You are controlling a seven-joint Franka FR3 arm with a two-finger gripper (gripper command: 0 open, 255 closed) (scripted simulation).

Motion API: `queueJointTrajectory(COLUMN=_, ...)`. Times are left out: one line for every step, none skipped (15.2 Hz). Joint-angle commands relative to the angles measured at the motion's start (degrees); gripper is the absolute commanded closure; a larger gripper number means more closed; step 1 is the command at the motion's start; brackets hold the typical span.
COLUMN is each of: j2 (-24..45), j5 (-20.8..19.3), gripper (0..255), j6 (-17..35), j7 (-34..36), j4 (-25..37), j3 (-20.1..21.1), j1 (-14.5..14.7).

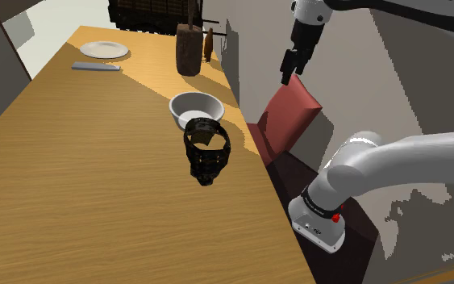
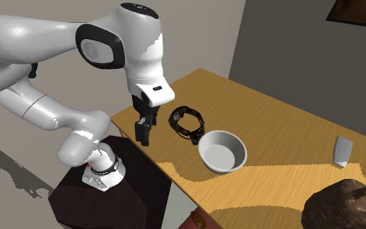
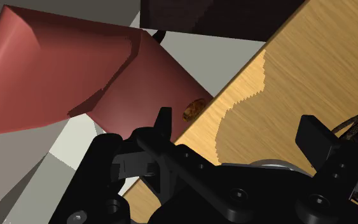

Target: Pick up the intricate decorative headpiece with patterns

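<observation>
- Worktop [image 1: 80, 177]: long and wooden, it carries everything.
- Arm [image 2: 58, 39]: white, it bends over the worktop's edge by the stand.
- Bowl [image 1: 181, 113]: white, it stands near that edge.
- Headpiece [image 1: 205, 149]: a black openwork band lying on the worktop. In the shoulder view it is just beside the bowl, at its 6 o'clock. It is probably light and stiff, but the thin lattice looks fragile and the curved band could tip or slide. The best hold is likely across one side of the band, one finger inside and one outside, closing gently.
- Tool [image 1: 289, 68]: released, with the fingers apart and nothing between them. In the shoulder view it hangs at 2 o'clock of the headpiece, well apart, about over the worktop's edge.
</observation>
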Motion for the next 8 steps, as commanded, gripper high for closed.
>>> queueJointTrajectory(j2=0.0, j5=0.0, gripper=0, j6=0.0, j7=0.0, j4=0.0, j3=0.0, j1=0.0)
queueJointTrajectory(j2=0.4, j5=0.7, gripper=0, j6=1.6, j7=1.2, j4=-1.0, j3=0.8, j1=0.3)
queueJointTrajectory(j2=0.9, j5=1.3, gripper=0, j6=3.1, j7=2.3, j4=-1.9, j3=1.7, j1=0.6)
queueJointTrajectory(j2=1.5, j5=2.0, gripper=0, j6=4.7, j7=3.5, j4=-2.7, j3=2.5, j1=0.9)
queueJointTrajectory(j2=2.1, j5=2.6, gripper=0, j6=6.4, j7=4.6, j4=-3.5, j3=3.4, j1=1.2)
queueJointTrajectory(j2=2.9, j5=3.2, gripper=0, j6=8.0, j7=5.8, j4=-4.2, j3=4.3, j1=1.6)
queueJointTrajectory(j2=3.7, j5=3.7, gripper=0, j6=9.6, j7=6.9, j4=-4.8, j3=5.1, j1=1.9)
queueJointTrajectory(j2=4.6, j5=4.3, gripper=0, j6=11.3, j7=8.0, j4=-5.4, j3=6.0, j1=2.2)
